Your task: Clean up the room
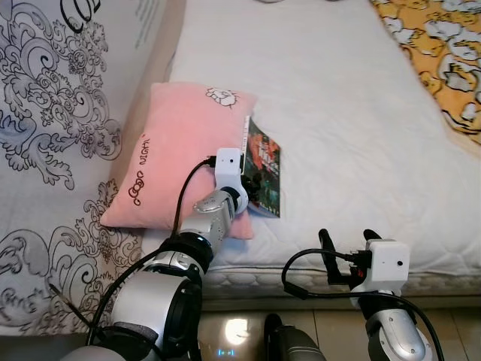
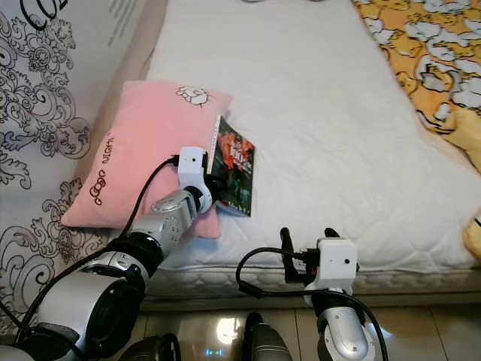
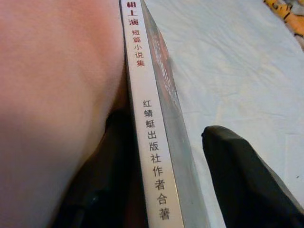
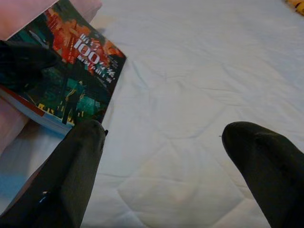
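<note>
On the white quilted mattress (image 1: 338, 113), the left gripper (image 1: 254, 183) is straddling the white spine of a dark-covered paperback book (image 1: 266, 167) leaning against a soft pink pillow (image 1: 176, 150), fingers apart and probably about to close, while the right gripper (image 1: 347, 252) is hovering open near the bed edge.

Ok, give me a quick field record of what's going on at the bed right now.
surface: white mattress
book: leaning against the pink pillow, spine towards the pillow
left gripper: at the book's near end, fingers either side of the spine, not closed
right gripper: open, held at the near edge of the mattress, holding nothing
other: orange patterned blanket at the far right
</note>
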### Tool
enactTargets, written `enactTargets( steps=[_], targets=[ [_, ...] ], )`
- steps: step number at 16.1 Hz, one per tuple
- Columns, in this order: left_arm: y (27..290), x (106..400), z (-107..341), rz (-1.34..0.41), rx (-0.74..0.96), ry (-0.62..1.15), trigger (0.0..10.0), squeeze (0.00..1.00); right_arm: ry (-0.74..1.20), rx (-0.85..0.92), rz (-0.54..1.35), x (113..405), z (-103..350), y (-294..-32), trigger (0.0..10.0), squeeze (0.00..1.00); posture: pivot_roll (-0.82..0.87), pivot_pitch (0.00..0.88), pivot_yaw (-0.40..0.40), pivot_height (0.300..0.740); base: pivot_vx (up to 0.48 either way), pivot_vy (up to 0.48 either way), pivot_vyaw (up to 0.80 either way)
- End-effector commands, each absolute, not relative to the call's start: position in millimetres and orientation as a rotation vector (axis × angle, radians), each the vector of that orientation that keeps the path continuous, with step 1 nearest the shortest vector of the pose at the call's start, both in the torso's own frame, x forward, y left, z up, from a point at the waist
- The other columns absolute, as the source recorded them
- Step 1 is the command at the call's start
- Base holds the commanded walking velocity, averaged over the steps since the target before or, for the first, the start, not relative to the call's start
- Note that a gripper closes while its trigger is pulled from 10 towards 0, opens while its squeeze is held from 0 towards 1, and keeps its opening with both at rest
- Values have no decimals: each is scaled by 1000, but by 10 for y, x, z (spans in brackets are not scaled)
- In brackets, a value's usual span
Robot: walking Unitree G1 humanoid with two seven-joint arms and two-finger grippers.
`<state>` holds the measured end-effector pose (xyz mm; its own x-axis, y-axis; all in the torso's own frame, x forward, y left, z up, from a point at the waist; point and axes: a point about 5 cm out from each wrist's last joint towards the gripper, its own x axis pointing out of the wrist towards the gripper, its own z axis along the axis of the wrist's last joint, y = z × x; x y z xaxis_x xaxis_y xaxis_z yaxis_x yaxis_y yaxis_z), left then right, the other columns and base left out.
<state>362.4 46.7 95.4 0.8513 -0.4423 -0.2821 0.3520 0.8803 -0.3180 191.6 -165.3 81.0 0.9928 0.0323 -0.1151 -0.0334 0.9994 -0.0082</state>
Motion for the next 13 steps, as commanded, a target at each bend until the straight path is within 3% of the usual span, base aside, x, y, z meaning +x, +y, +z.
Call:
enactTargets(
  steps=[1, 5, 7, 9, 11, 13],
  targets=[
    [403, 3585, 910, -452, -281, 386, 0, 0, 121, -4, 27, 1896, 815, -1657, 10000, 184, -157, 221, -6, 740, 0, 0, 0],
    [269, 3546, 937, -549, -342, 390, 0, 0, 133, 0, 30, 1889, 792, -1651, 10000, 184, -158, 220, -4, 740, 0, 0, 0],
    [163, 3514, 964, -601, -462, 410, 0, 0, 137, -2, 29, 1895, 784, -1665, 10000, 188, -158, 217, 0, 740, 0, 0, 0],
    [-10, 3477, 1105, -688, -770, 415, 0, 0, 132, 0, 19, 1911, 789, -1675, 10000, 188, -157, 209, 10, 740, 0, 0, 0],
    [-1, 3480, 1148, -698, -890, 412, 0, 0, 131, 3, 16, 1918, 783, -1667, 10000, 188, -150, 205, 14, 740, 0, 0, 0],
    [94, 3459, 980, -627, -836, 482, 0, 0, 131, 8, 19, 1922, 778, -1651, 10000, 188, -148, 205, 15, 740, 0, 0, 0]
  ],
)
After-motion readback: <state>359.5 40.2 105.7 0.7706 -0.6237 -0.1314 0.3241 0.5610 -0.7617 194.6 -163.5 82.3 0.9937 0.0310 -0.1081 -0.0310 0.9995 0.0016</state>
